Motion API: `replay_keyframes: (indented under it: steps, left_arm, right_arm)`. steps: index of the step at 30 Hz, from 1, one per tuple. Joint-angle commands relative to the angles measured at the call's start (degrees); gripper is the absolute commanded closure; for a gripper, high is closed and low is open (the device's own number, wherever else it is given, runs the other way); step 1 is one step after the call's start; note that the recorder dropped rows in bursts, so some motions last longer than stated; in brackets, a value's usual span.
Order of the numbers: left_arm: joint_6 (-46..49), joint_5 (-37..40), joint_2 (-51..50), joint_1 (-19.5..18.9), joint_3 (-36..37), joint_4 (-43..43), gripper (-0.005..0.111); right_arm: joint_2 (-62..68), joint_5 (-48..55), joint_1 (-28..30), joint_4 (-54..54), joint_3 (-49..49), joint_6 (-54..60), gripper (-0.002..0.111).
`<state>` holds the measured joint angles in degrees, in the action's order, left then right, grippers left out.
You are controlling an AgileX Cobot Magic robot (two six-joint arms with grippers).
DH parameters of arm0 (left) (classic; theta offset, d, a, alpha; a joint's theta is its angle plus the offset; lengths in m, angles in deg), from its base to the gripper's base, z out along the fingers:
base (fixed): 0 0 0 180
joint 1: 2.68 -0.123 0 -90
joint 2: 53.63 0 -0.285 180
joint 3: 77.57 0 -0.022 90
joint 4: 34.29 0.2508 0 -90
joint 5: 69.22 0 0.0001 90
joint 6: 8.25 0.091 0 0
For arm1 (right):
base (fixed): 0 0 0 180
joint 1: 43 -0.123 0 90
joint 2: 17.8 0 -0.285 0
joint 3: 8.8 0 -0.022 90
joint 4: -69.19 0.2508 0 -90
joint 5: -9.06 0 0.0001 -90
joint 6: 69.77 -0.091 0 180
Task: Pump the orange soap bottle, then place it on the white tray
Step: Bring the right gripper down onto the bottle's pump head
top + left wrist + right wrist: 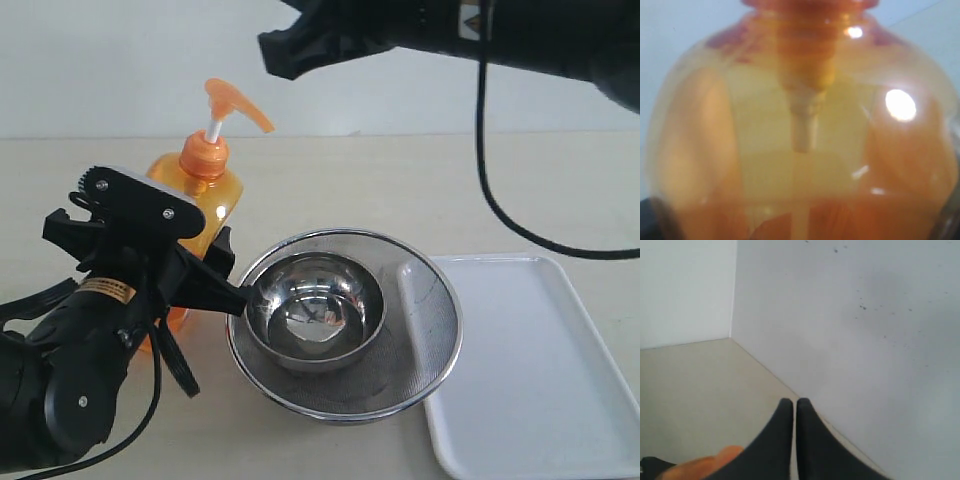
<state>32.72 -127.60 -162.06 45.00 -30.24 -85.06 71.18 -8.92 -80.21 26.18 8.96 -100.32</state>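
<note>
The orange soap bottle (205, 175) stands upright at the left of the table, its pump head raised on a white stem. My left gripper (205, 265) is shut on the bottle's body from the near side. The translucent orange bottle (800, 130) fills the left wrist view, with a dark finger (652, 220) at its edge. My right gripper (275, 50) hangs shut above and to the right of the pump head, not touching it. Its closed tips (794, 405) have nothing between them, and the orange pump head (700, 465) shows below. The white tray (530, 400) lies at the right.
A round steel mesh strainer (430, 350) holding a smaller steel bowl (315, 310) sits between the bottle and the tray, close against both. A black cable (500, 200) hangs from the right arm over the table. A white wall backs the table.
</note>
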Motion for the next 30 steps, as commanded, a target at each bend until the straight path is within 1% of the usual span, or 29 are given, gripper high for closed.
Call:
replay_keyframes:
  steps: [1, 5, 12, 17, 20, 26, 30]
  left_arm:
    - [-0.3, -2.33, 0.17, -0.11, -0.61, 1.15, 0.102]
    - [-0.3, -2.15, 0.17, -0.11, -0.61, 1.15, 0.102]
    - [-0.3, -1.35, 0.17, -0.11, -0.82, 1.15, 0.102]
    - [-0.3, -1.16, 0.17, -0.11, -0.82, 2.18, 0.102]
    - [-0.3, -1.16, 0.17, -0.11, -0.82, 2.18, 0.102]
    - [-0.3, -1.16, 0.17, -0.11, -0.82, 2.18, 0.102]
    - [-0.3, -1.16, 0.17, -0.11, -0.82, 2.18, 0.102]
  right_arm:
    - [4.05, -0.68, -2.16, -9.37, -4.9, -10.94, 0.108]
    - [6.76, -0.4, -2.74, -18.05, -7.4, -21.58, 0.108]
    - [7.42, 1.15, -2.74, -33.93, -7.91, -37.77, 0.108]
    - [7.42, 0.56, -2.74, -48.11, -7.91, -53.14, 0.108]
    - [7.42, 0.43, -2.74, -52.15, -7.91, -56.18, 0.108]
    - [7.42, 0.43, -2.74, -52.56, -7.91, -58.06, 0.108]
    - [7.42, 0.43, -2.74, -54.77, -7.91, -59.25, 0.108]
